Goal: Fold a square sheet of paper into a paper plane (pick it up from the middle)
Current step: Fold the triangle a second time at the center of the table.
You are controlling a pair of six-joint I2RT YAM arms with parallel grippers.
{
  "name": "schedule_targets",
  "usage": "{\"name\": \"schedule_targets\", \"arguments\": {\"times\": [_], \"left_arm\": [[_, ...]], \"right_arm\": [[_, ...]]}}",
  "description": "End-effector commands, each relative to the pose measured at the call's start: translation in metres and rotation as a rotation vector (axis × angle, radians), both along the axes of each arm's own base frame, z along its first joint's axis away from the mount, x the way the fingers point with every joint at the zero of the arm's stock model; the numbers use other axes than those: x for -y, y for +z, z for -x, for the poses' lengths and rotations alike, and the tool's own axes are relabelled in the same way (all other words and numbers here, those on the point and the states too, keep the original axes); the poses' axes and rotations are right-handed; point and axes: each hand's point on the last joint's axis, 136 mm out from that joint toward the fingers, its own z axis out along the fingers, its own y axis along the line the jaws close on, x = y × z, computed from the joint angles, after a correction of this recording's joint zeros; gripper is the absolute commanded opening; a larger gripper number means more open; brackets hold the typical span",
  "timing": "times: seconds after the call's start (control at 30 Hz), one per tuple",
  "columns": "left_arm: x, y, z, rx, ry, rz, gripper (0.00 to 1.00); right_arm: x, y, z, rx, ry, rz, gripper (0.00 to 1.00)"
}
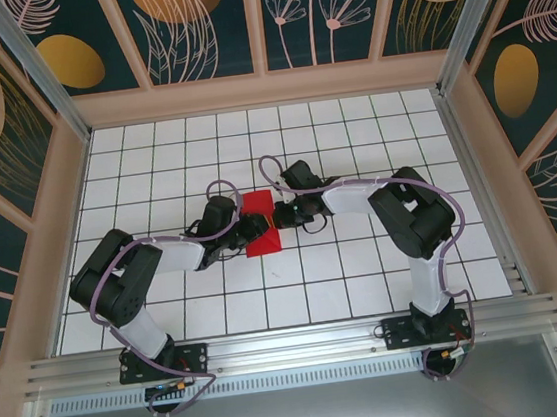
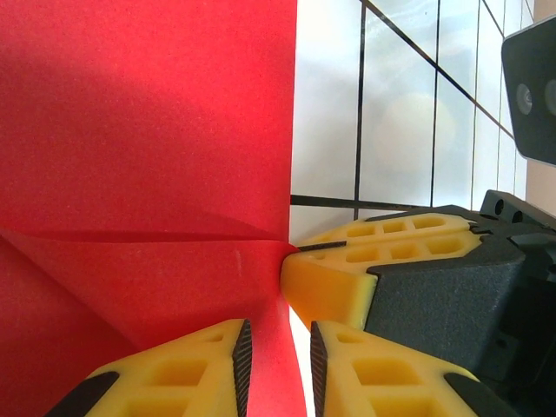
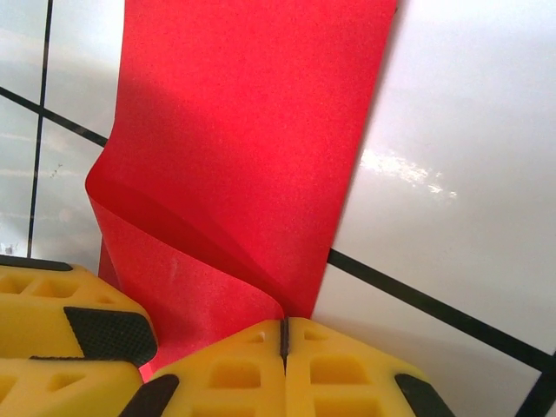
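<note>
Right claw (image 3: 284, 328) pinches the red paper (image 3: 252, 130), its top edge cropped.

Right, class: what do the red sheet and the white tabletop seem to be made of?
Red sheet of paper: apparently thin matte paper; it curls and holds sharp creases. Tabletop: hard, glossy white surface with black grid lines; bright glare shows the sheen. Tile or printed laminate, cannot tell.
</note>
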Motion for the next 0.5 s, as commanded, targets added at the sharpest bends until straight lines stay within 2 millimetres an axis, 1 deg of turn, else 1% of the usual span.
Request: {"name": "schedule_targets", "arguments": {"times": [0.0, 0.03, 0.1, 0.3, 0.47], "left_arm": [[0.000, -0.006, 0.002, -0.015, -0.009, -0.020, 0.27], [0.000, -0.005, 0.002, -0.015, -0.008, -0.021, 0.27], [-0.002, -0.017, 0.004, -0.041, -0.006, -0.042, 0.26], [-0.005, -0.025, 0.004, -0.062, 0.001, -0.071, 0.23], [-0.007, -0.027, 0.004, -0.069, 0.007, -0.087, 0.20]], "right_arm": [[-0.005, 0.001, -0.011, 0.025, -0.024, 0.005, 0.07], [-0.005, 0.000, -0.010, 0.022, -0.025, 0.006, 0.07], [-0.005, 0.000, -0.012, 0.024, -0.029, 0.003, 0.07], [-0.008, 0.002, -0.014, 0.021, -0.034, -0.007, 0.08], [-0.009, 0.003, -0.015, 0.022, -0.035, -0.011, 0.08]]}}
